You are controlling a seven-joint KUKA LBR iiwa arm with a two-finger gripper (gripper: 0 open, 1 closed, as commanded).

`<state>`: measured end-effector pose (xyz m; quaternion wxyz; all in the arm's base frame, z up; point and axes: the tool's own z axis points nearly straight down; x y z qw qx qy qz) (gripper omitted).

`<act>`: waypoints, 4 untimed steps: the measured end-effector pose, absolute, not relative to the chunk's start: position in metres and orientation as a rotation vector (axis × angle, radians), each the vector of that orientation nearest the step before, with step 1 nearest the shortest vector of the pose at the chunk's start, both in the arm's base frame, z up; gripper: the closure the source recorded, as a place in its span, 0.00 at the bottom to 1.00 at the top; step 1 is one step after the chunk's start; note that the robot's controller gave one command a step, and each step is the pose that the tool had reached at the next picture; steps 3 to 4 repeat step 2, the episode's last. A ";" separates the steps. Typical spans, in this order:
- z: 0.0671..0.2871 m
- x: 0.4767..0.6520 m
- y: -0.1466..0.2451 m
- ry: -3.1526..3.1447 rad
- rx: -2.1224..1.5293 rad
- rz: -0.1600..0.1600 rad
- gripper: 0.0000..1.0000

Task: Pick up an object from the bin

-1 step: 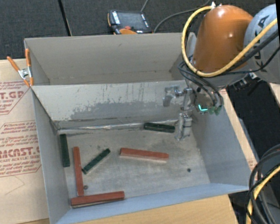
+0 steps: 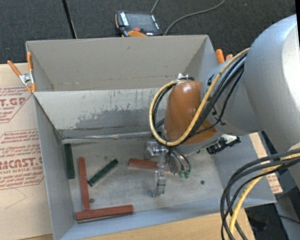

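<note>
Reddish-brown block (image 2: 142, 164) just left of the gripper (image 2: 161, 181); the pick looks to be at the approach step.
It lies flat on the floor of the grey bin (image 2: 107, 68), near the middle of the frame, its right end reaching the gripper's side. Whether the gripper is spread or pressed together I cannot tell from here. To my eye nothing is grasped yet; the next move calls for centring over the block, across its narrow width. A dark green bar (image 2: 103, 172) lies further left, apart.
</note>
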<state>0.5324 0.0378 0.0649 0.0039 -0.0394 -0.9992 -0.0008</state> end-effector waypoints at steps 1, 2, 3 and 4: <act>0.070 0.535 0.036 -3.140 -0.126 -0.002 1.00; 0.238 0.551 0.051 -3.144 -0.226 -0.004 1.00; 0.238 0.551 0.051 -3.144 -0.226 -0.004 1.00; 0.238 0.551 0.051 -3.144 -0.226 -0.004 1.00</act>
